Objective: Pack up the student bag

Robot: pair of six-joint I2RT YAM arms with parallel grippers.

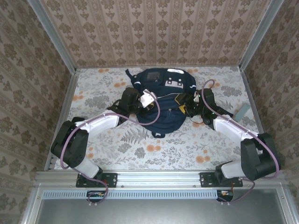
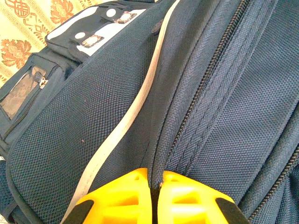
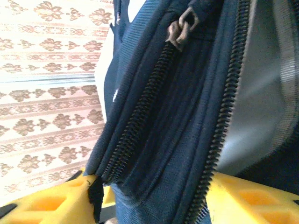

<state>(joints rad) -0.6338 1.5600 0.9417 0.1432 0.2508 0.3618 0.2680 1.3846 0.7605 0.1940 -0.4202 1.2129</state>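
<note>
A: While the student bag [image 1: 166, 105] is lying far-centre on the table [image 1: 117, 149], what is threatening?

B: Closed, the left gripper [image 2: 154, 196] is pinching its seam [image 2: 159, 163]; fabric may be slipping. Meanwhile the right gripper [image 3: 149, 196] is straddling the zipper band [image 3: 140, 121], fingers [image 3: 46, 203] apart. I cannot tell if it is gripping, and the teeth may be snagging.

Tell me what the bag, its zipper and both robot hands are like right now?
student bag: lying flat on the table, front up.
zipper: at least partly open.
left gripper: shut, tips against the bag.
right gripper: open, straddling the bag's zipped edge.
</note>
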